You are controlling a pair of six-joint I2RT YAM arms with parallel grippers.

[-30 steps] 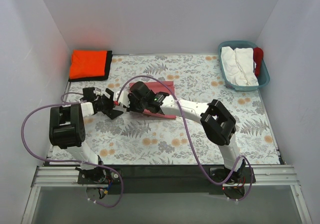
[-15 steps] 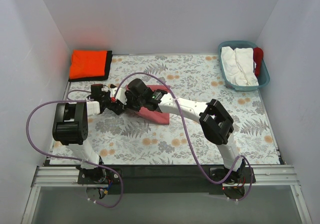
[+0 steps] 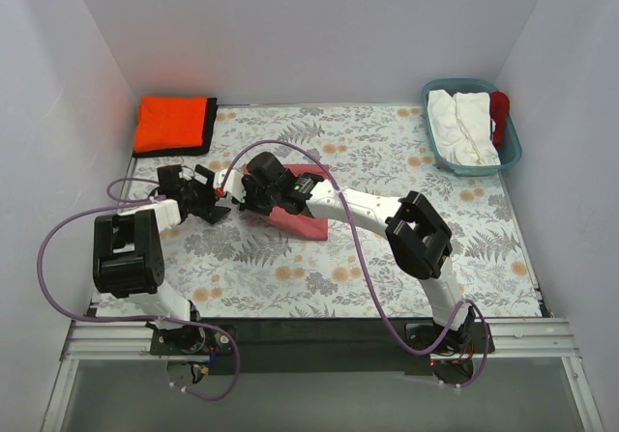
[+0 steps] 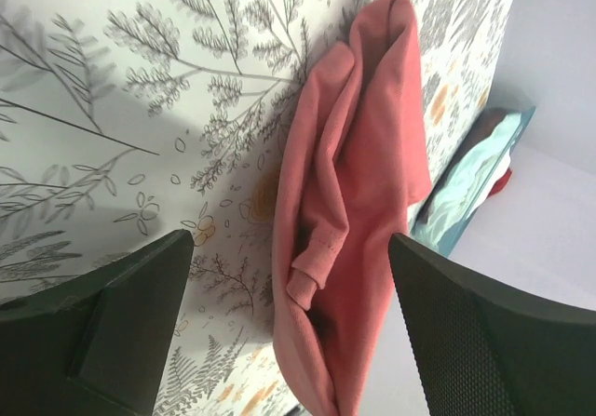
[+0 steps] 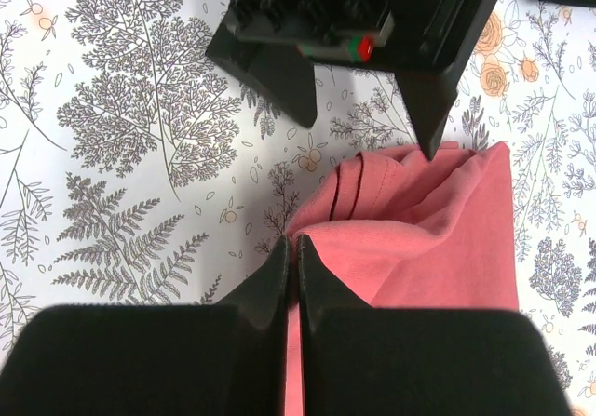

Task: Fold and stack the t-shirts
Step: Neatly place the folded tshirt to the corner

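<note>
Left black-and-white robot arm (image 3: 124, 250) is folded by the desk's left edge, wrist pointing right. The left gripper (image 4: 291, 241) has its jaws spread wide. Right black-and-white robot arm (image 3: 372, 210) reaches leftward across mid-desk. The right gripper (image 5: 296, 253) is pressed together, pinching a fold of the dusty rose-red cloth t-shirt (image 5: 419, 239). The grippers face each other, close.

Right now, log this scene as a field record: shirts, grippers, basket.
rose shirt: rumpled, left of centre
orange shirt: folded, rear left corner, lying on the black shirt
left gripper: open, holding nothing, tips at the rose shirt's edge
right gripper: shut on a fold of the rose shirt
basket: rear right, holds white cloth
</note>
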